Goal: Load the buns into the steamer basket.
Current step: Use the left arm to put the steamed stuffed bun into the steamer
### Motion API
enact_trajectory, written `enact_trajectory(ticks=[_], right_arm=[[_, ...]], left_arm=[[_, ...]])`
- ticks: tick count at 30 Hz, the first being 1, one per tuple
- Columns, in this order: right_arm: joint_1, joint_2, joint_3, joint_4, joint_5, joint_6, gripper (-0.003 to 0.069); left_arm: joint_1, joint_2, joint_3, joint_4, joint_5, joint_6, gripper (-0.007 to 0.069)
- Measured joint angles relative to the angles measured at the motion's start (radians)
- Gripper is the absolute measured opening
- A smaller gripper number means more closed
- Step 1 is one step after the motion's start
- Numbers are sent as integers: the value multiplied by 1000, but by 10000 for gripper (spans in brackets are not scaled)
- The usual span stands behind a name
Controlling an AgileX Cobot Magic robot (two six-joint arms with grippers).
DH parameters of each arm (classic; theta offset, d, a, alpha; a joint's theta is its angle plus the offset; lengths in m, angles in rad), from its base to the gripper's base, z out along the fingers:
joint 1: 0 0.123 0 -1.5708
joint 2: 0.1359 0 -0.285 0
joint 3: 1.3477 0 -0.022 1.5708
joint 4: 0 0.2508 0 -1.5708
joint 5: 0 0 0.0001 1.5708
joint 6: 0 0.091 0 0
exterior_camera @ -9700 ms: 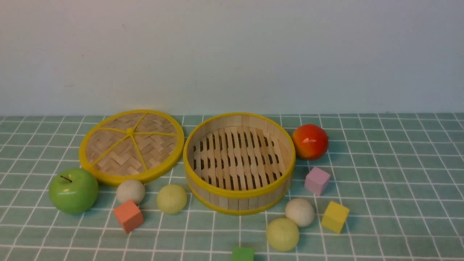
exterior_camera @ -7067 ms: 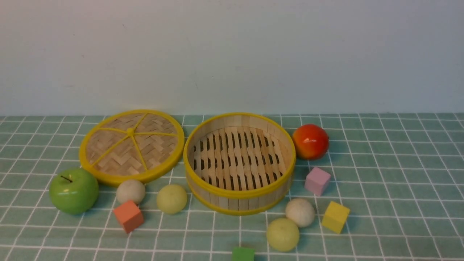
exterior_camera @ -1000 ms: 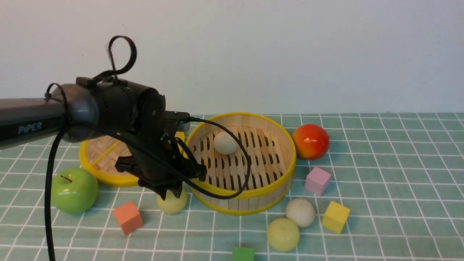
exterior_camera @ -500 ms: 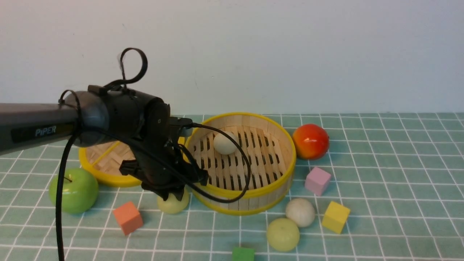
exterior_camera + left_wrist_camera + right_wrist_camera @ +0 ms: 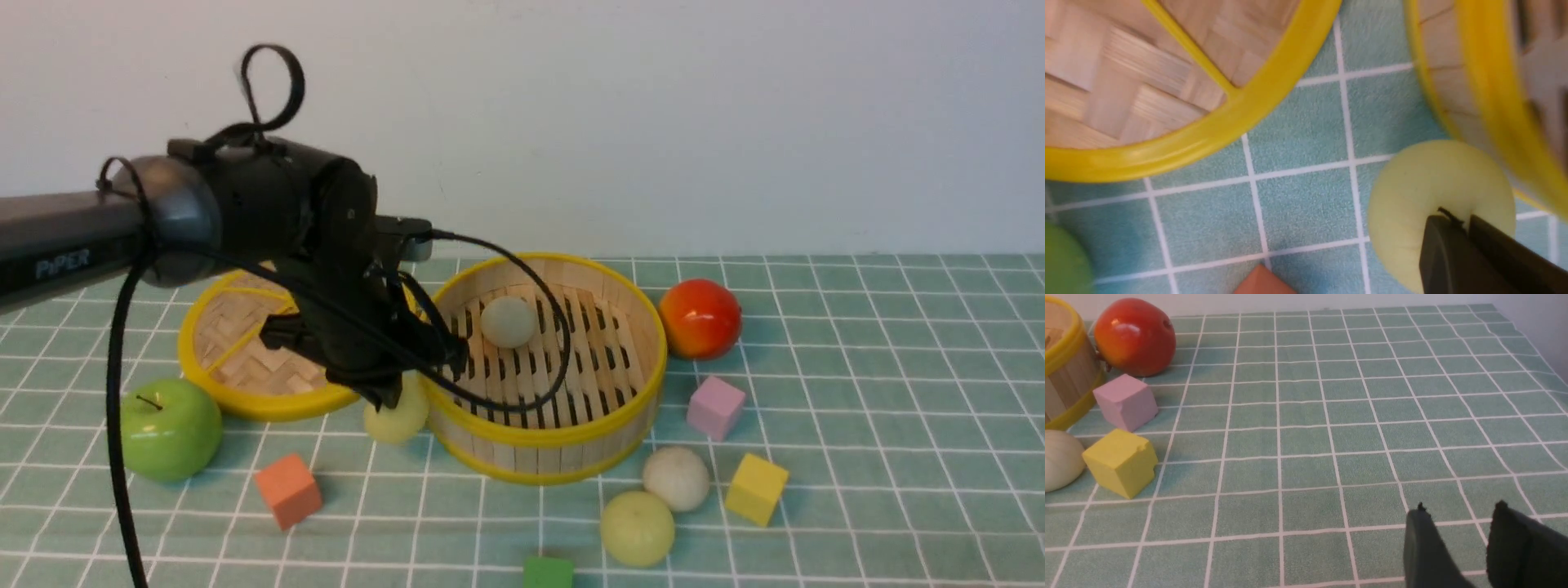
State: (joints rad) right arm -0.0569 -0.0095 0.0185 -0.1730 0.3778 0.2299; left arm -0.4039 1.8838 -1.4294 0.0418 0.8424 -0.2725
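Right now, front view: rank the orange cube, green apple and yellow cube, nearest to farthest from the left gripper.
1. Orange cube, front-left of the left gripper and its bun.
2. Green apple, far left.
3. Yellow cube, far right.

Our left arm [image 5: 73, 245] reaches in from the left, wrist bent down, left gripper [image 5: 390, 398] pinched tight on a yellow-green bun [image 5: 397, 420]; right gripper [image 5: 1460, 506] hangs low, fingers apart.

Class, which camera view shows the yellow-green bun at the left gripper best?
The left wrist view: the yellow-green bun fills a large part of it, with the left gripper shut on it beside the steamer basket. The front view shows only its lower part below the gripper. The right wrist view does not show it.
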Motion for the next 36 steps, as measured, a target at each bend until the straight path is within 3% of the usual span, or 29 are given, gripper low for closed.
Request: enact_trajectory(ticks=[10,26,31,36], right_arm=[[0,0,0,0,0,0,240],[0,0,0,0,0,0,240],[0,0,0,0,0,0,240],[0,0,0,0,0,0,240]], left_arm=[[-44,-76,-152,-36,21,17,-13],[-70,134,-154,-58,-79,-12,14],[-70,143,-154,-58,-96,-48,105],[-70,122,-157,-58,-74,-52,316]])
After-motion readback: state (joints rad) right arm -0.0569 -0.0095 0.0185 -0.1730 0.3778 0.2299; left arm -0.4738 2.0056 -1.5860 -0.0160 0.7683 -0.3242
